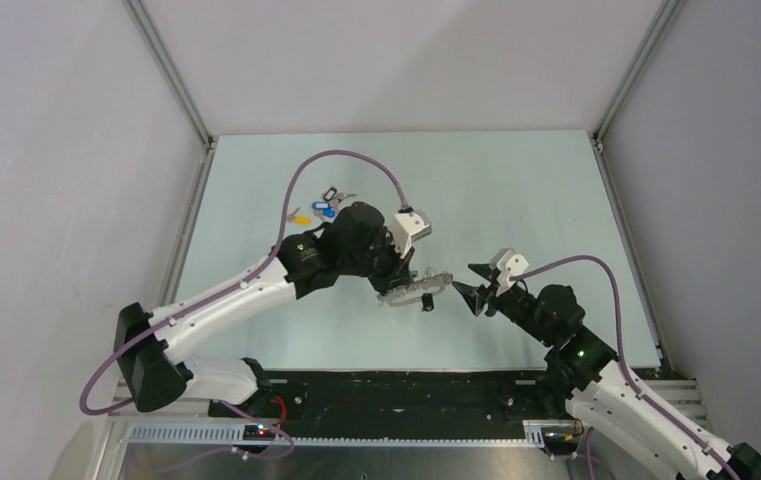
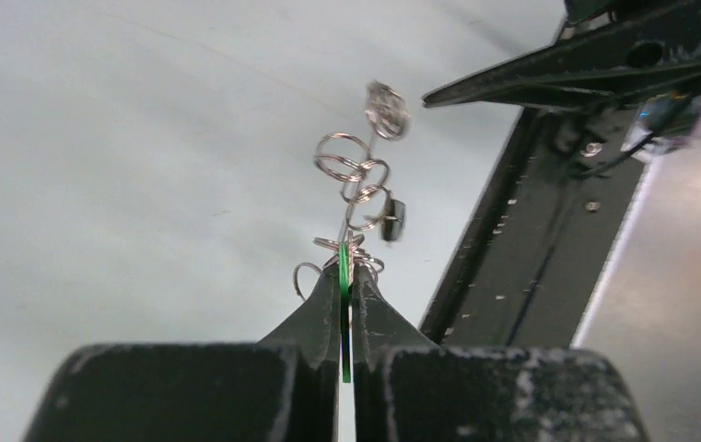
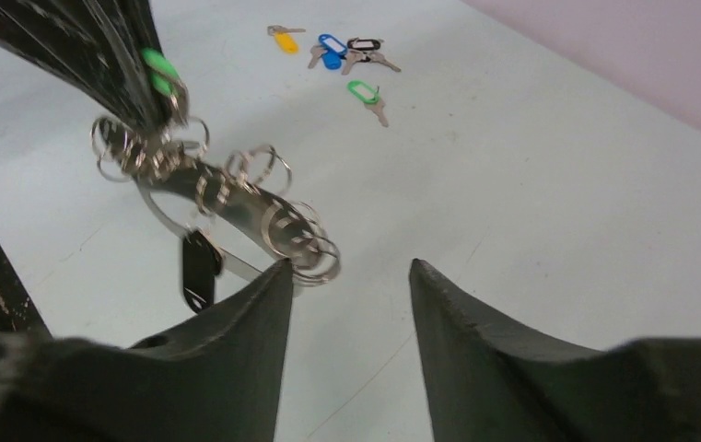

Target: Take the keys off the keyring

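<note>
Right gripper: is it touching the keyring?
Cannot tell. Right wrist view: one fingertip of the right gripper overlaps end rings of the keyring; neither contact nor gap shows plainly.

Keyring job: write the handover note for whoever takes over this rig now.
Left gripper: jaws shut on the green tag, holding the keyring out.
Right gripper: open, empty, beside the keyring's free end.
Done: five tagged keys lie loose at the far side of the table.
Left to do: free the hanging black tag and the green tag from the keyring.
</note>
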`<state>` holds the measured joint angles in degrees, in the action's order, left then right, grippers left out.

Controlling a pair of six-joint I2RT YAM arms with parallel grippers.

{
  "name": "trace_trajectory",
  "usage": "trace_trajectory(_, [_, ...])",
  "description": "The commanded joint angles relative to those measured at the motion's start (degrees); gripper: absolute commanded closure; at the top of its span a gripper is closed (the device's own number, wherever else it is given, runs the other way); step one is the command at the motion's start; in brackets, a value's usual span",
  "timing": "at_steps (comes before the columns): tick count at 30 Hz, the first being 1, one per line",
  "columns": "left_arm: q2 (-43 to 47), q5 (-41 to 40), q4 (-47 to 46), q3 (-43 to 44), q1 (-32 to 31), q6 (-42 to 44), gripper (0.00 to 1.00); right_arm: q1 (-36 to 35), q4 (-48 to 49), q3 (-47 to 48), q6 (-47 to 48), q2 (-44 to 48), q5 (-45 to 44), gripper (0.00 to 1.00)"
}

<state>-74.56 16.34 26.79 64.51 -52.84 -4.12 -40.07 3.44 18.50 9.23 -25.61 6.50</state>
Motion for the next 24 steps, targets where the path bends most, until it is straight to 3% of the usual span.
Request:
trace_trajectory(1, [1.0,-12.5,14.0,7.5,0.1,11.0,1.0,1.1,10.1,-1.9,-8.0,-2.2,-2.1,0.39])
trace_trajectory(3, [2.0,-19.4,14.3,8.0,0.2,14.4,1.0,1.5,15.1,-2.0,-14.4,-4.8,-7.4,0.34])
trace_trajectory(4, [2.3,-26.9,13.8,7.8,0.2,14.7,1.0,1.7,17.5,-1.6,-15.7,-6.8,-11.0,0.33])
trace_trajectory(6, [3.0,-33.7,10.4,6.5,0.2,16.5,1.0,2.4,20.0,-0.5,-17.0,-9.7,-12.7,0.31])
trace_trajectory(9, [5.2,-34.6,6.6,2.9,0.2,18.8,1.0,3.6,21.1,3.4,-17.0,-14.1,-12.4,0.27])
trace_trajectory(13, [6.2,-36.8,3.3,-0.1,0.2,20.2,1.0,4.3,21.7,8.8,-16.4,-20.5,-11.5,0.29])
trace_trajectory(16, [7.4,-42.9,0.2,-0.7,0.2,18.6,1.0,4.5,26.5,10.2,-14.7,-24.8,-10.6,0.3])
trace_trajectory(19, [10.3,-44.0,-4.2,-4.5,0.2,18.6,1.0,4.8,31.6,10.7,-14.7,-28.1,-10.9,0.27])
trace_trajectory(24, [13.3,-44.9,-11.2,-9.8,0.2,14.4,1.0,1.9,34.8,11.7,-18.5,-34.8,-21.1,0.03])
